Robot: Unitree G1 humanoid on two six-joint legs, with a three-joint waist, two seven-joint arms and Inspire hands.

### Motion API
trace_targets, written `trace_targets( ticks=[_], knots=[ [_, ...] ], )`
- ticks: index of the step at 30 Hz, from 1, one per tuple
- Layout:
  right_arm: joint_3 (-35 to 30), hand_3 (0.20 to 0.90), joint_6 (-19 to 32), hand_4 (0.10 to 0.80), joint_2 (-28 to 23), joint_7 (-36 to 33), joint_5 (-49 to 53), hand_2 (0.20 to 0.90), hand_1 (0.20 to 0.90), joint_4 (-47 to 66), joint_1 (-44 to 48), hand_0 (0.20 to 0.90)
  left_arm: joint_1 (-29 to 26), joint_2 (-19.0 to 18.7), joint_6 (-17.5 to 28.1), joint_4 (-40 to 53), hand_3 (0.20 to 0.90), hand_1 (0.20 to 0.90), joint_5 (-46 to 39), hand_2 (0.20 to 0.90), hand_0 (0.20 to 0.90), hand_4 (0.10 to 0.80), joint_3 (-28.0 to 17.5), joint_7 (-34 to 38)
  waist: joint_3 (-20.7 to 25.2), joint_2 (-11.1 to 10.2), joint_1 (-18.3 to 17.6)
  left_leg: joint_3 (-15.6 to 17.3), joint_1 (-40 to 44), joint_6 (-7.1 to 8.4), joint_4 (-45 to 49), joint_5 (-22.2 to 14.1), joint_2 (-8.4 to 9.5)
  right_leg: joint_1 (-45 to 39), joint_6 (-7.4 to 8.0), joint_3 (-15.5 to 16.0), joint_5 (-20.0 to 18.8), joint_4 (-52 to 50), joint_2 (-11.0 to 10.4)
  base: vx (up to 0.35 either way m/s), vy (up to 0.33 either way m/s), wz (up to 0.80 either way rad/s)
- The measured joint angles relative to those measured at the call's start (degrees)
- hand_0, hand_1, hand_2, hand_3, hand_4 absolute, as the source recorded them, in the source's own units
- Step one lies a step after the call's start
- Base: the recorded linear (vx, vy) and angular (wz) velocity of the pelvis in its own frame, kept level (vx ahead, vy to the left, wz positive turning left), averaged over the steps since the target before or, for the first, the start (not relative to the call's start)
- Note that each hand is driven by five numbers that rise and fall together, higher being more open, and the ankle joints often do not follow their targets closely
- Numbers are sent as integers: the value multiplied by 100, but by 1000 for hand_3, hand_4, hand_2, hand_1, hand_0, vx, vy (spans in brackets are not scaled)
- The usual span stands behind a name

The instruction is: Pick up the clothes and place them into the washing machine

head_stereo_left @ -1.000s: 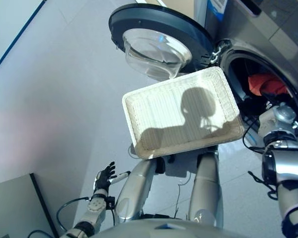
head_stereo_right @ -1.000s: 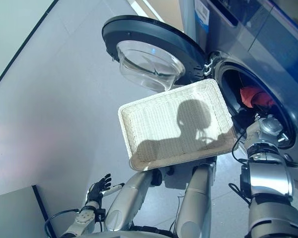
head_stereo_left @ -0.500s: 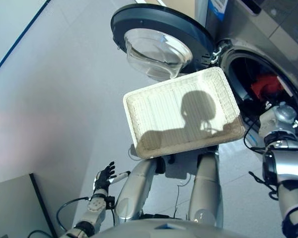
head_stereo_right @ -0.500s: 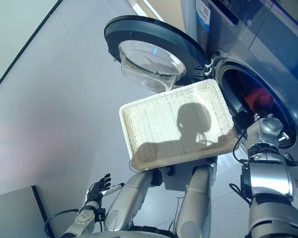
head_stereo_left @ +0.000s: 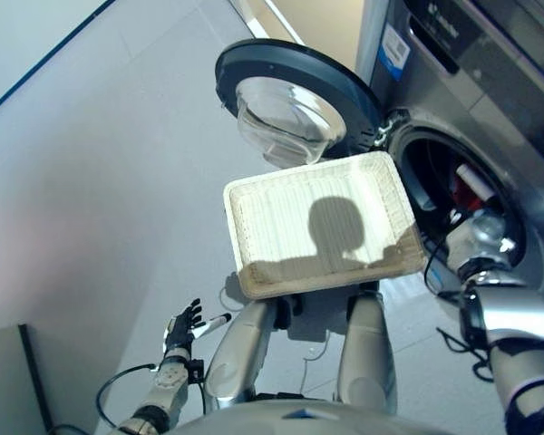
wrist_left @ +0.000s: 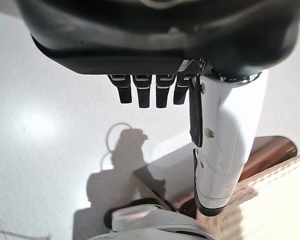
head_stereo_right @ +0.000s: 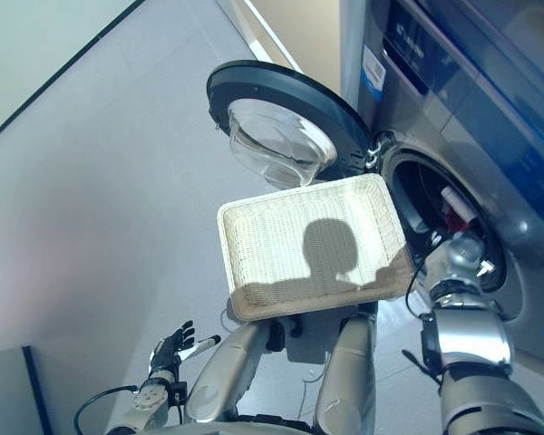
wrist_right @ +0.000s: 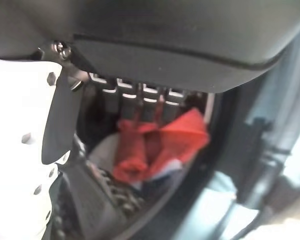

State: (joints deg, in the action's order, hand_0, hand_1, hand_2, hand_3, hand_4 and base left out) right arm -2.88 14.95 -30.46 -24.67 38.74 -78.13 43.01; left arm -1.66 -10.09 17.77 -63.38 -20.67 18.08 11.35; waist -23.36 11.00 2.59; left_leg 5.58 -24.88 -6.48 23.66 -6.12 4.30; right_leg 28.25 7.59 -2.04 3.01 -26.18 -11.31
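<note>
From my left eye, the washing machine (head_stereo_left: 490,109) fills the upper right of the frame, its round door (head_stereo_left: 295,100) swung wide open toward the upper middle. A white wicker basket (head_stereo_left: 322,225) sits in the centre with nothing in it. At the right, my right arm reaches into the dark drum opening, and a bit of red clothing (head_stereo_left: 461,190) shows inside it, above my wrist. My left hand (head_stereo_left: 183,323) hangs low at the lower left over the grey floor (head_stereo_left: 100,172), well apart from the basket.

My right eye gives the same scene: the basket in the middle, the door above it, my left hand at the lower left with fingers straight and slightly spread.

In my left wrist view, my fingers (wrist_left: 146,92) hang straight in a row beside the white-covered thumb, holding nothing, with the bare floor past them and a corner of the basket at the lower right.

In my right wrist view, my right hand (wrist_right: 140,100) is at the drum mouth, fingers extended and not curled round anything. The red clothing lies in the drum just past my fingertips, in the middle of the frame; whether they touch it I cannot tell.
</note>
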Motion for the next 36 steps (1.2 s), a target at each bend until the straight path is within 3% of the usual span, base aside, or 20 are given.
trace_targets(
  ticks=[7, 13, 15, 18, 20, 23, 27, 30, 36],
  knots=[
    [51, 900, 153, 800, 944, 308, 13, 900, 900, -197, -869, 900, 2, -156, -13, -239, 900, 900, 191, 900, 900, 800, -4, -10, 566, -549, 307, -662, 375, 227, -411, 224, -32, -666, -197, 770, 136, 291, -19, 46, -65, 43],
    [135, 900, 122, 800, 1869, 668, 275, 900, 900, -266, -1350, 900, 3, -164, -143, -558, 900, 900, 528, 900, 900, 800, -127, 2, 734, -818, 662, -1150, 537, 404, -685, 375, -60, -1026, -327, 1289, 293, 409, 13, 68, -69, 45],
    [251, 900, 124, 800, 2013, 756, 281, 900, 900, -253, -1475, 900, 6, -186, -188, -717, 900, 900, 633, 900, 900, 800, -208, 12, 775, -892, 688, -1271, 563, 426, -749, 433, -67, -1147, -335, 1424, 302, 486, 20, 46, -22, 40],
    [344, 900, 124, 800, 2211, 867, 285, 900, 900, -245, -1681, 900, 118, -275, -250, -876, 900, 900, 682, 900, 900, 800, -295, 14, 978, -1181, 818, -1382, 575, 436, -892, 500, -59, -1223, -328, 1605, 313, 625, 11, 83, -8, 28],
    [337, 900, 137, 800, 2234, 881, 345, 900, 900, -218, -1848, 900, 126, -273, -274, -923, 900, 900, 756, 900, 900, 800, -393, 14, 1035, -1280, 813, -1532, 694, 434, -1009, 539, -36, -1489, -261, 1786, 267, 832, 36, 82, -2, 36],
    [343, 900, 138, 800, 2311, 994, 346, 900, 900, -114, -2230, 900, 113, -341, -299, -928, 900, 900, 807, 900, 900, 800, -426, 14, 1235, -1484, 924, -1539, 904, 438, -1223, 541, -37, -1760, -270, 1863, 273, 1101, 38, 66, 25, 14],
    [366, 900, 133, 800, 2391, 1118, 328, 900, 900, 0, -2640, 900, 122, -358, -333, -989, 900, 900, 871, 900, 900, 800, -463, -17, 1460, -1623, 881, -1528, 1148, 421, -1413, 564, -16, -2058, -194, 1892, 213, 1395, 67, 42, 37, 5],
    [446, 900, 110, 800, 2388, 1244, 222, 900, 900, 7, -2871, 900, 143, -354, -381, -1102, 900, 900, 895, 900, 900, 800, -459, -193, 1615, -1596, 737, -1520, 1316, 356, -1518, 606, 9, -2285, -82, 1923, 100, 1630, 71, 47, 25, 2],
    [1069, 900, -261, 800, 2335, 1494, -1285, 900, 900, -9, -3756, 900, 325, -317, -533, -1309, 900, 900, 1145, 900, 900, 800, -655, -529, 2100, -1499, 473, -1311, 1788, 359, -1899, 597, 6, -2636, -61, 1815, 38, 1979, 55, 17, -20, -15]
  ],
)
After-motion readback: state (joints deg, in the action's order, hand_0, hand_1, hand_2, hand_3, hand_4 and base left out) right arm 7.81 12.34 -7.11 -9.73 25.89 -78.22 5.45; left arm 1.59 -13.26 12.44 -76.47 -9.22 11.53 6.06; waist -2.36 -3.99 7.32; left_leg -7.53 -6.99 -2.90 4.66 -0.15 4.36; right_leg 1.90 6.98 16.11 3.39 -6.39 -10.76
